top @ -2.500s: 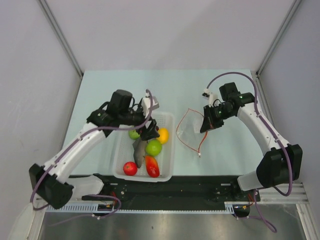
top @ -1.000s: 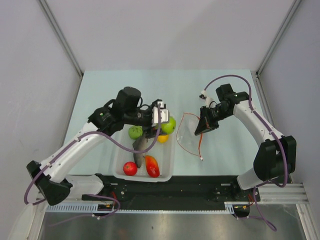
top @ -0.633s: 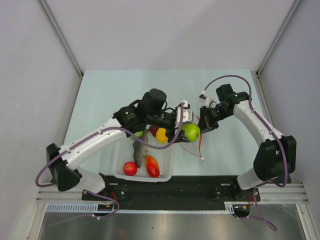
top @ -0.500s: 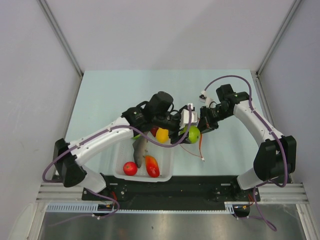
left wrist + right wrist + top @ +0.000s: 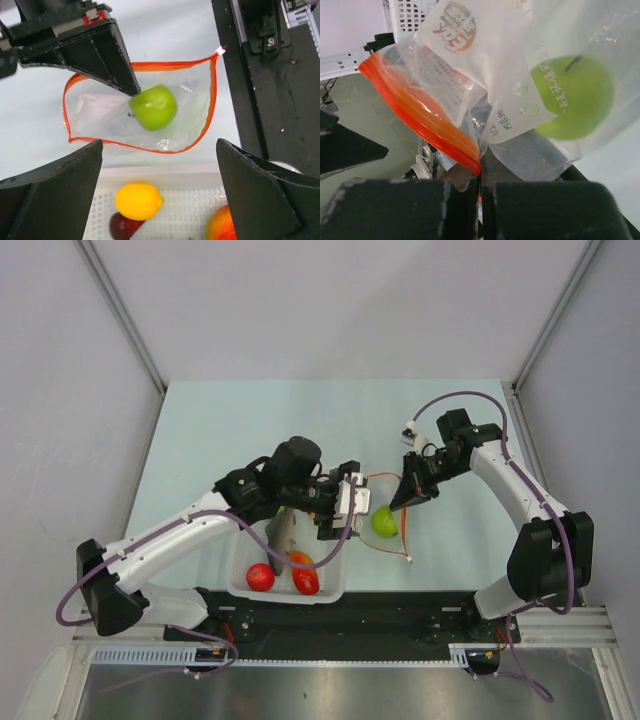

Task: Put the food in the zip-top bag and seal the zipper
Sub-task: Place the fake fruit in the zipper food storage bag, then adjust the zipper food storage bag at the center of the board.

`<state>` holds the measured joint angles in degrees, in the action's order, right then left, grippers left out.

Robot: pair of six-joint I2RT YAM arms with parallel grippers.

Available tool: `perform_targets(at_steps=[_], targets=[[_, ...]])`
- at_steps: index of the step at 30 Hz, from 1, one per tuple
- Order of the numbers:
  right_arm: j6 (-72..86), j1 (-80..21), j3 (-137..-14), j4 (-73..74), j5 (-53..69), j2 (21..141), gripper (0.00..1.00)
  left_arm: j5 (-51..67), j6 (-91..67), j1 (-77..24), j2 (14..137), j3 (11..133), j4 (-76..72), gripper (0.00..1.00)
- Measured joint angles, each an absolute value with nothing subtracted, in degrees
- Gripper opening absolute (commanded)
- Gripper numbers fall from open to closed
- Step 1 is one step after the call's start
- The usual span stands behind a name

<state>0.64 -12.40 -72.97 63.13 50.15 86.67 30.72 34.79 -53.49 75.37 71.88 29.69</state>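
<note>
While pinching the rim of the zip-top bag [image 5: 372,502] so the mouth gapes, waits for more food.
From above: reaches the right gripper [image 5: 408,496] in, elbow bent; hangs the left gripper [image 5: 346,508] past the basket [image 5: 285,597], green ball fruit [image 5: 384,521] bagged. Left wrist: fingers [image 5: 55,195] wide, empty. Right wrist: clamped on the zipper [image 5: 420,117].

Clear zip-top bag [image 5: 196,98]: glossy, crinkly plastic film, its orange-red zipper [image 5: 165,64] smoother. Green ball fruit [image 5: 153,107] inside, smooth with a soft sheen, probably plastic. White basket [image 5: 185,200]: perforated matt plastic. Table [image 5: 230,430]: pale, matt.
</note>
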Motion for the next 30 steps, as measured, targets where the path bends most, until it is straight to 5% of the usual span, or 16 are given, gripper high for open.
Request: perform_targets(at_steps=[10,13,18,19,20,23,25,30], targets=[[0.4,-12.1,-72.9,63.4,51.6,86.7,0.0,26.6,54.3,-63.2,76.0,67.8,33.2,0.81],[0.2,-12.0,-72.9,63.7,51.7,86.7,0.0,24.1,56.8,-64.9,79.1,67.3,32.0,0.68],[-2.2,-11.8,-73.3,65.8,51.3,86.7,0.0,18.7,57.7,-65.2,83.7,66.6,29.7,0.08],[-2.9,-11.8,-73.8,66.7,50.7,86.7,0.03,18.3,57.1,-65.2,83.9,66.6,29.7,0.01],[-3.5,-11.8,-74.5,67.6,50.0,86.7,0.22,18.3,56.4,-65.2,83.8,66.8,29.9,0.0],[-4.9,-11.8,-77.3,69.8,47.1,86.7,0.56,19.5,53.5,-65.3,82.4,68.1,29.3,0.0],[-6.2,-11.8,-79.8,70.5,44.9,86.7,0.63,20.3,50.7,-65.3,80.6,68.9,28.5,0.0],[-7.9,-11.8,-83.1,71.2,41.9,86.6,0.59,21.2,44.7,-65.2,79.3,70.7,25.7,0.0]])
